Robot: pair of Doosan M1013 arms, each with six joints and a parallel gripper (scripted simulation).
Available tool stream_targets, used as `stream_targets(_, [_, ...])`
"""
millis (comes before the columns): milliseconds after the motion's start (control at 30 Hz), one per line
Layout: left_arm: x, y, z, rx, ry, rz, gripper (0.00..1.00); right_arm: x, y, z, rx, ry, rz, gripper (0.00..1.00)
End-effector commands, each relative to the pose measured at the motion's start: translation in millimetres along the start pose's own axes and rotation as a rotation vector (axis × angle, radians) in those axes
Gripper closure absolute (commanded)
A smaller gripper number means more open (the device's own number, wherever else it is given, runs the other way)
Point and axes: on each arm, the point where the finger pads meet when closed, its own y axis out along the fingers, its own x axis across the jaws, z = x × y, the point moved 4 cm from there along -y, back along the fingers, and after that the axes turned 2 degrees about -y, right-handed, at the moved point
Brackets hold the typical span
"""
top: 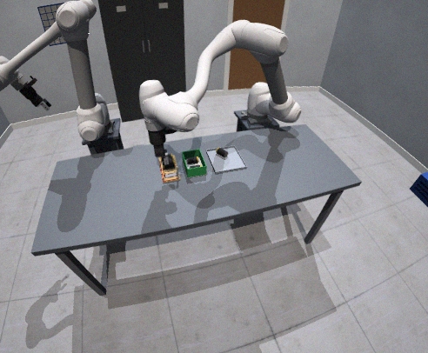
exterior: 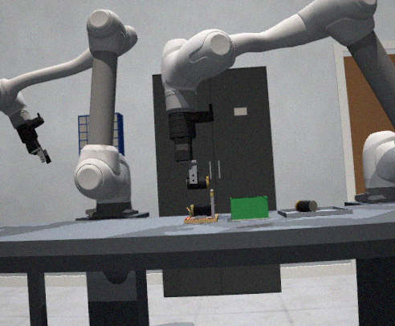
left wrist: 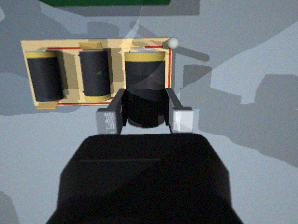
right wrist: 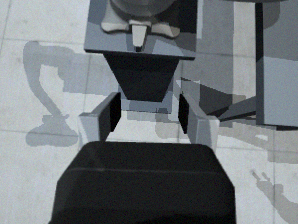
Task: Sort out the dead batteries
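From the top, we see the green box [top: 196, 170] [exterior: 249, 208] [left wrist: 105, 2] upright, dark contents inside, left of the tray [top: 242, 163] [exterior: 322, 213] with a loose battery [top: 222, 152] [exterior: 306, 205]. In the exterior view, our left gripper [top: 166, 161] [exterior: 193, 180] [left wrist: 145, 100] grips a battery [exterior: 197, 183] [left wrist: 145, 75] above the holder [top: 170, 179] [exterior: 201, 219] [left wrist: 72, 90]. The left wrist view shows two more batteries there. In the right wrist view, our right gripper [top: 46, 105] [exterior: 46, 157] [right wrist: 149, 105] is open.

Lab-type rm: arms, metal cab. [top: 163, 69] [exterior: 242, 160], worktable [top: 123, 196] [exterior: 141, 249].

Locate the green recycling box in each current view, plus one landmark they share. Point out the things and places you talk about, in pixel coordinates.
Top: the green recycling box [top: 200, 172] [exterior: 249, 208] [left wrist: 107, 2] is near the middle.
Exterior: right of centre, on the table.
Left wrist: cut off at the top edge.
Right wrist: not in it.
Landmark, except right wrist: the battery holder board [top: 178, 178] [exterior: 201, 220] [left wrist: 72, 95].
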Motion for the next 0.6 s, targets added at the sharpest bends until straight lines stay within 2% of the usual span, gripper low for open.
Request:
stream_targets(0, [0, -2, 0, -0.002, 0.0, -0.002, 0.43, 0, -1, 0, -0.001, 0.0, 0.0, 0.0])
stream_targets(267, [0, 2, 0, -0.002, 0.0, -0.001, 0.43, 0, -1, 0, -0.001, 0.0, 0.0, 0.0])
stream_targets(500, [0, 30, 0, -0.002, 0.0, -0.001, 0.43, 0, -1, 0, -0.001, 0.0, 0.0, 0.0])
stream_targets(567, [0, 30, 0, -0.002, 0.0, -0.001, 0.43, 0, -1, 0, -0.001, 0.0, 0.0, 0.0])
